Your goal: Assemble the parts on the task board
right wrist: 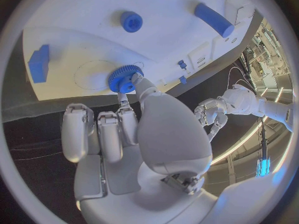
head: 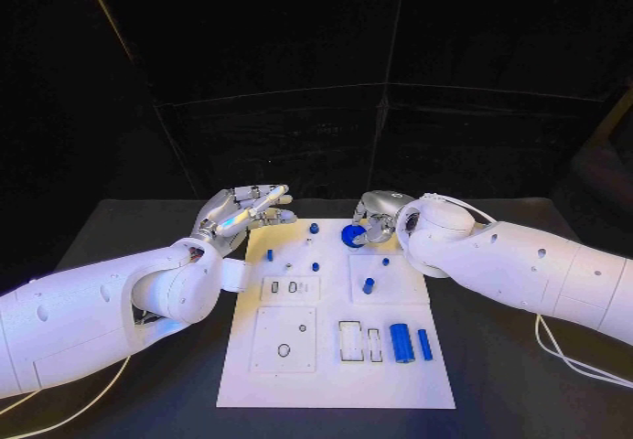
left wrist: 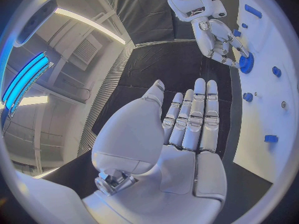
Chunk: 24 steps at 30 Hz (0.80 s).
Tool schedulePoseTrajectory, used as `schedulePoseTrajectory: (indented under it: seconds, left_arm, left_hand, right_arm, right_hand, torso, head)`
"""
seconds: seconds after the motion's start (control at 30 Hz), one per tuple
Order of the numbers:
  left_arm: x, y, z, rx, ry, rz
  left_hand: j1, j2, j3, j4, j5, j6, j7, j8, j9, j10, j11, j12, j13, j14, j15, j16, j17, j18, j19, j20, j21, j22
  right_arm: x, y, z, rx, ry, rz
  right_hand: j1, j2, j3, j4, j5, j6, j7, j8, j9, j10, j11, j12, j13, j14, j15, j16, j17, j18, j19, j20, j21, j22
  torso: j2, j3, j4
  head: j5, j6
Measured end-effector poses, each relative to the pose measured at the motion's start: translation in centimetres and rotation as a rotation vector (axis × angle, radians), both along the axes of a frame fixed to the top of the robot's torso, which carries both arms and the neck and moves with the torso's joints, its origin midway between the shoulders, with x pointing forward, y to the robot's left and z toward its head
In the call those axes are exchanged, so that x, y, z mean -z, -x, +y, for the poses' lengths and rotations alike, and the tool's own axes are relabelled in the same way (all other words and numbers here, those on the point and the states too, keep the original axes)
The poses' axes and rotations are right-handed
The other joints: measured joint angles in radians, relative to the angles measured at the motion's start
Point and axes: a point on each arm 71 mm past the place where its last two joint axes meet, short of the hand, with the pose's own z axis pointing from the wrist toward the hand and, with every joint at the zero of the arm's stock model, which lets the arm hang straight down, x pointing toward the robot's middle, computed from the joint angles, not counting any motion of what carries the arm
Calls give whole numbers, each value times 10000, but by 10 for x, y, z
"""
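The white task board (head: 330, 384) lies in the middle of the black table. At its far edge my right hand (head: 379, 218) pinches a blue gear (head: 352, 236) between thumb and a finger. In the right wrist view the gear (right wrist: 124, 79) sits on the board (right wrist: 81, 30) beside a round outline, under my right hand (right wrist: 137, 134). My left hand (head: 244, 212) hovers off the board's far left corner, fingers straight and apart, holding nothing. The left wrist view shows that flat palm (left wrist: 187, 129), with the right hand (left wrist: 221, 40) and gear (left wrist: 246, 63) beyond it.
Two blue cylinders (head: 400, 343) (head: 424, 344) lie at the board's near right. A short blue piece (head: 368, 285) and small blue pegs (head: 269, 255) (head: 316, 267) stand mid-board. A blue block (right wrist: 39, 63) and a round blue piece (right wrist: 131, 21) lie near the gear.
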Motion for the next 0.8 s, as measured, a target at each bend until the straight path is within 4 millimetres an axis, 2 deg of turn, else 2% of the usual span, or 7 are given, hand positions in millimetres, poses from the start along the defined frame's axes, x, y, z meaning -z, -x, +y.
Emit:
schedulePoseTrajectory:
  seconds: [0.2, 0.43, 0.8]
  left_arm:
    - [0, 0, 0, 7, 1, 4]
    - [0, 0, 0, 10, 1, 8]
    - [0, 0, 0, 15, 2, 12]
  left_hand:
    - [0, 0, 0, 0, 0, 0, 0, 0, 0, 0, 0, 0, 0, 0, 0, 0, -1, 0, 0, 0, 0, 0]
    - [0, 0, 0, 0, 0, 0, 0, 0, 0, -37, 37, -48, 0, 0, 0, 0, 22, 1, 35, 35, 0, -16]
    - [0, 0, 0, 0, 0, 0, 0, 0, 0, -37, 37, -48, 0, 0, 0, 0, 21, 0, 35, 35, 0, -15]
  right_arm:
    - [0, 6, 6, -211, 165, -383]
    - [-4, 16, 12, -514, 55, -758]
    - [-14, 34, 42, -1180, -401, -1253]
  right_hand:
    - [8, 20, 190, -2, -38, 58, 51, 1, 0, 66, -66, 89, 0, 3, -73, 0, 0, 0, 37, -37, 0, 17]
    - [-69, 97, 258, 12, 66, 62, 48, 4, 0, 102, -102, 88, 0, 3, -73, 0, 0, 0, 33, -112, 0, 54]
    - [-123, 149, 261, 16, 113, 64, 43, 4, -21, 102, -102, 88, 0, 3, -72, 37, -1, 0, 32, -111, 38, 52]
  torso:
    - [0, 0, -1]
    - [-1, 2, 4]
    - [-1, -5, 16]
  head:
    - [-12, -2]
    - [-2, -14]
    - [50, 18]
